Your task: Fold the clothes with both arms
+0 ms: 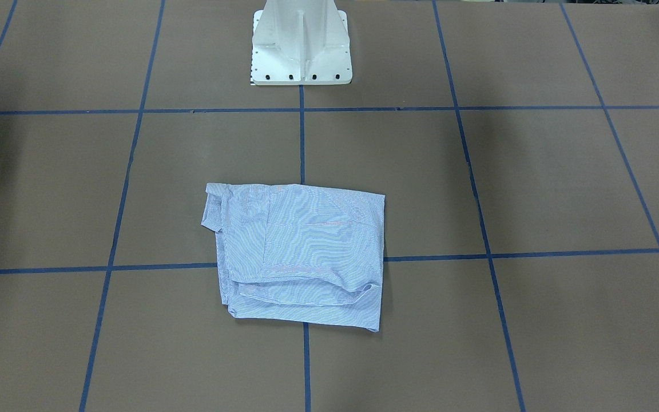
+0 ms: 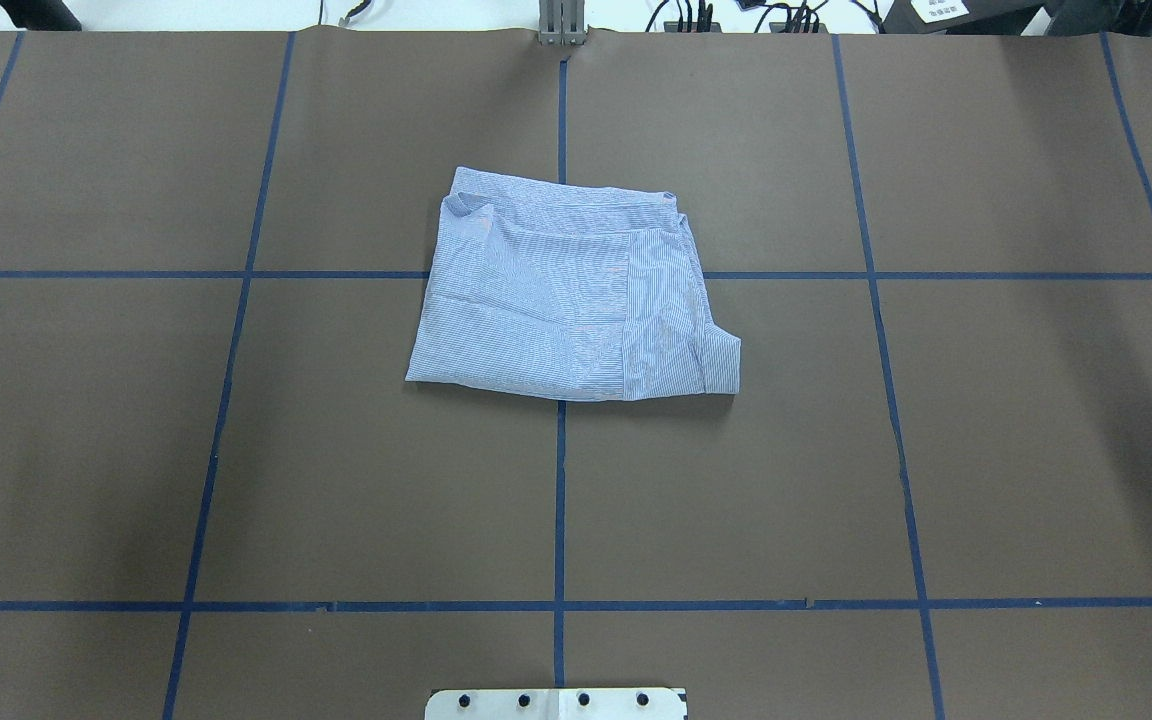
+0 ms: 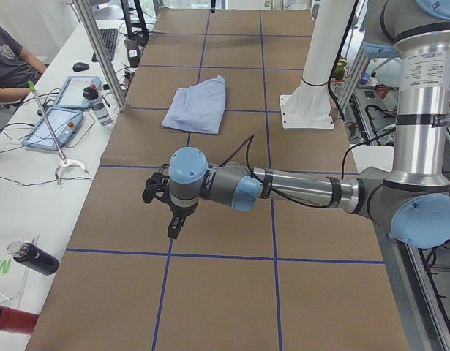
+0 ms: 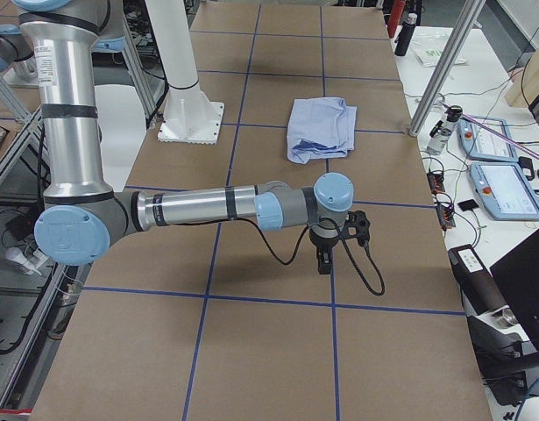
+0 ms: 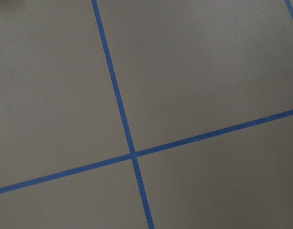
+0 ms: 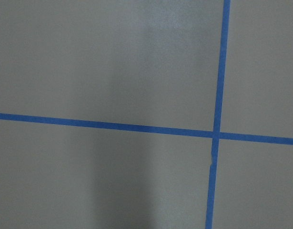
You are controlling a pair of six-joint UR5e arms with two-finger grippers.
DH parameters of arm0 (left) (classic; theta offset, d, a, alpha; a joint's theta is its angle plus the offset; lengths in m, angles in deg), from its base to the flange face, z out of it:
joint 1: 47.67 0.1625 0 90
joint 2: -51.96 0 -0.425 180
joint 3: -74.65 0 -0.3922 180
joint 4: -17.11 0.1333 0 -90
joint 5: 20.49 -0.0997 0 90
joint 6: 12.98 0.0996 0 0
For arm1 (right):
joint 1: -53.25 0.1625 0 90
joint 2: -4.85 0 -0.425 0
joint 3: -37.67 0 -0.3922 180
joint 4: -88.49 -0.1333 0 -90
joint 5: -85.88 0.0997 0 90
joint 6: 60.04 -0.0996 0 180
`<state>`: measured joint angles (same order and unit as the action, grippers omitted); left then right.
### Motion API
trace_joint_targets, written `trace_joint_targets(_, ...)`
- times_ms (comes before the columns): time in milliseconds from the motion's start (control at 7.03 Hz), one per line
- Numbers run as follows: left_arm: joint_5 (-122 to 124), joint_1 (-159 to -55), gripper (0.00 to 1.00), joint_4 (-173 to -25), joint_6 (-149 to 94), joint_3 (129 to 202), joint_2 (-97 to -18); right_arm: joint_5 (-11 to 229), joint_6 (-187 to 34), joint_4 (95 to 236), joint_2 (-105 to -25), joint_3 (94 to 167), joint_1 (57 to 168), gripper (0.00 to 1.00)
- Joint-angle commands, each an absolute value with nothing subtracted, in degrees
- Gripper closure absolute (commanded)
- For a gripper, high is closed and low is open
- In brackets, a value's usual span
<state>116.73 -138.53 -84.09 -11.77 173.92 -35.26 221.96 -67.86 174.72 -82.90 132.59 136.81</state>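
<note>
The light blue striped shirt (image 1: 301,252) lies folded into a rough rectangle at the middle of the brown table, also in the overhead view (image 2: 556,300) and both side views (image 3: 197,108) (image 4: 320,129). Neither arm shows in the overhead or front views. My left gripper (image 3: 175,230) hangs over bare table far from the shirt, seen only from the left side; I cannot tell if it is open or shut. My right gripper (image 4: 322,261) hangs likewise at the other end, seen only from the right side; I cannot tell its state. Both wrist views show only table and blue tape.
The white pedestal base (image 1: 301,51) stands behind the shirt. Blue tape lines (image 2: 560,500) grid the table. A side bench holds teach pendants (image 3: 60,121), a bottle (image 3: 34,257) and cables. A seated person (image 3: 9,62) is at the far left.
</note>
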Motion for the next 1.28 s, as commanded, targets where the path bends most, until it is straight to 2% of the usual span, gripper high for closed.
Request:
trace_joint_targets(0,116.45,-138.72,0.00,-84.50,-12.80,175.54,-34.17,221.93,-67.86,174.28,-83.91,133.64,136.66,0.00)
trace_joint_targets(711,116.80,-138.37,0.00,-85.55,-12.80,174.76,-35.22,223.32,-67.86,174.18,-82.60,131.46,132.79,0.00)
trace_joint_targets(1137,117.85,-138.37,0.00,-85.55,-12.71,174.92,-34.44,223.87,-68.29,173.57,-82.95,132.76,131.13,0.00)
